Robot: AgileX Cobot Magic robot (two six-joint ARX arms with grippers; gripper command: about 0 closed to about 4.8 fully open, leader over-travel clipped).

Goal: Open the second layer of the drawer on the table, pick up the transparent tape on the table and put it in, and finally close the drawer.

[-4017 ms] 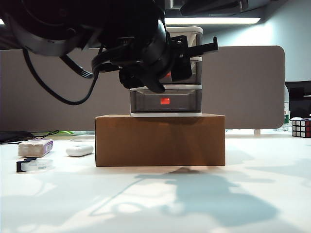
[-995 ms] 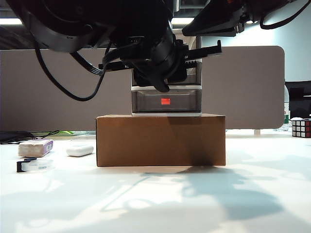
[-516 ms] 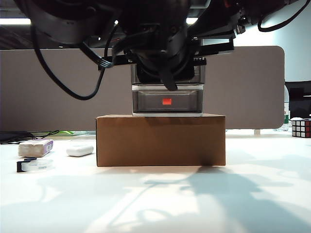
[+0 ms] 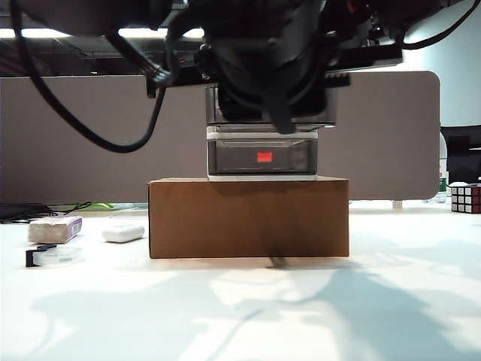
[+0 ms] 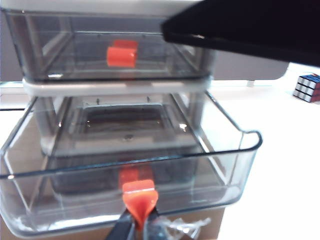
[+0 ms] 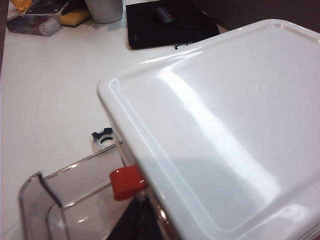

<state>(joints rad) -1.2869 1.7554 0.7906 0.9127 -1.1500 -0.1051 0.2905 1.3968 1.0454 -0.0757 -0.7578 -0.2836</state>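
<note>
Left gripper (image 5: pixel 137 225) pinched shut on the red-orange tab (image 5: pixel 140 196) of the second drawer (image 5: pixel 125 172); both dark fingertips meet on the tab's lower edge. Second drawer stands pulled well out from the cabinet (image 4: pixel 261 154), its clear front wall and rounded corner toward the left wrist camera, inside bare. Top drawer (image 5: pixel 107 47) above it closed, its own tab (image 5: pixel 122 54) flush on the front. White frame rail runs between the two.

Right gripper: closed. Right wrist camera looks down over the cabinet's glossy white top (image 6: pixel 215 135), so that arm sits above the cabinet. From there, one red tab (image 6: pixel 127 182) and the corner of the pulled-out drawer (image 6: pixel 65 200) show below the top's edge.

Exterior view: both dark arms crowd in front of the cabinet's upper tiers, hiding them. Bottom drawer (image 4: pixel 261 158) visible, closed, red tab centred. Cabinet rests on a brown box (image 4: pixel 248 218) at mid-table (image 4: pixel 240 316).

Tape (image 4: pixel 54 256) lies flat on the table at far left, well apart from the box, black piece at its left end. Just behind it a beige block (image 4: pixel 54 228) with purple label; white case (image 4: pixel 123 232) beside that. Rubik's cube (image 4: pixel 466 198) at far right edge.
</note>
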